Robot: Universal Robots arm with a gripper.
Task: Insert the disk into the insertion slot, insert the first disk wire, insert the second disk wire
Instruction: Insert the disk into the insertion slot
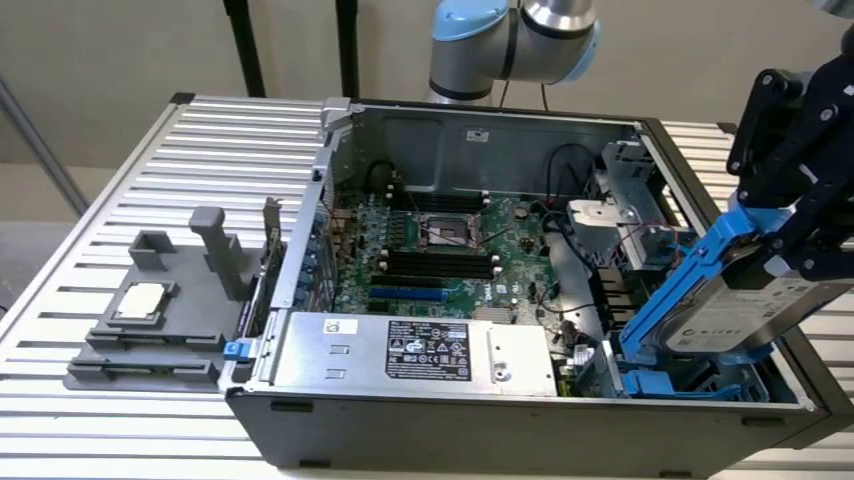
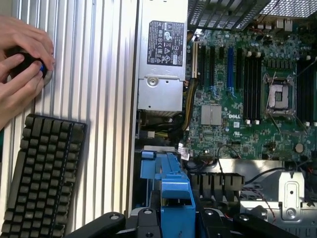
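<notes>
1. At the exterior view's left, a grey fixture point(image 1: 154, 330) sits on the ribbed table point(image 1: 227, 150), with a square processor point(image 1: 140, 300) resting on it.
2. Next comes the open computer case point(image 1: 534, 435), with a silver power-supply box point(image 1: 414, 350) along its near wall and the green motherboard point(image 1: 454, 240) behind that.
3. The insertion slot point(image 1: 667, 383) sits in the case's near corner, towards the exterior view's right, showing blue tabs.
4. The disk point(image 1: 734, 320), in its blue carrier, stands tilted over that slot. Its lower end is at the slot's mouth; how far in it reaches I cannot tell.
5. The gripper point(image 1: 781, 250) pinches the disk's upper end.
6. In the wrist view, a person's hands point(image 2: 22, 54) and a black keyboard point(image 2: 42, 178) are on the table outside the case.
</notes>
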